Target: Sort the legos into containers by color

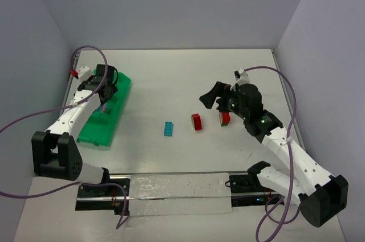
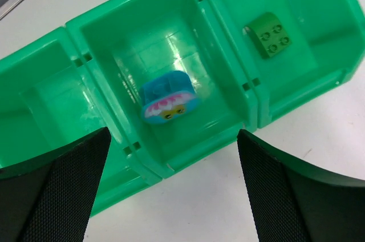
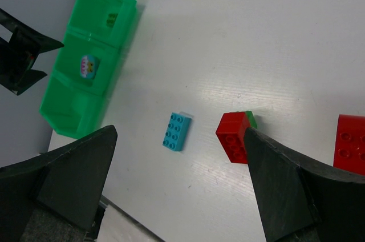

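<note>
White tabletop (image 1: 171, 76), grey walls (image 1: 171, 2); green tray (image 1: 94, 133) at left.

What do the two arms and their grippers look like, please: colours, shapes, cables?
Both the left arm and the right arm have white links, black joints and blocky black bases. A thin purple cable loops along each. The left gripper and right gripper have broad black fingers; the left ones show a fine mesh texture.

Tray (image 2: 228, 53) – glossy green plastic; table (image 3: 256, 36) – smooth matt white.
</note>
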`<state>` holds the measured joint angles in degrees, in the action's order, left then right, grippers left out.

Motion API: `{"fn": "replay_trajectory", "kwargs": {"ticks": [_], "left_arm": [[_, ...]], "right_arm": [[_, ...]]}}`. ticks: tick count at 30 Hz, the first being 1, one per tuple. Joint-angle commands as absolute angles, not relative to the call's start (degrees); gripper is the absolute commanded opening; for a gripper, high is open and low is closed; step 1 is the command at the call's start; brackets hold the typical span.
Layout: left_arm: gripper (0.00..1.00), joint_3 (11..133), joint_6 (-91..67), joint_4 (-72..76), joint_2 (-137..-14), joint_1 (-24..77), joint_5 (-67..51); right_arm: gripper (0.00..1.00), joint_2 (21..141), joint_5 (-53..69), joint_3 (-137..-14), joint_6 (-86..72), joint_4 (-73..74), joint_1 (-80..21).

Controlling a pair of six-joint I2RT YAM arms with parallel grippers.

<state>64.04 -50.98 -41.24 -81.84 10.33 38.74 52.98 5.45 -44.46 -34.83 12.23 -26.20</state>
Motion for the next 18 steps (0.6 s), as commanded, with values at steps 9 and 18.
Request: {"fn": "replay_trajectory", "kwargs": {"ticks": [9,18], "left_arm": [[0.95,62.1,-35.2,-33.6,-77.2,29.9,21.5],[0.99,58.9,-36.5,-29.2,-83.0,47.6,14.5]], "right_arm": [[1.00,52.3,4.0,-42.9,-34.0,11.6,-25.9],[1.00,49.2,1.8,-42.7,-32.9,14.5,-25.8]]}}
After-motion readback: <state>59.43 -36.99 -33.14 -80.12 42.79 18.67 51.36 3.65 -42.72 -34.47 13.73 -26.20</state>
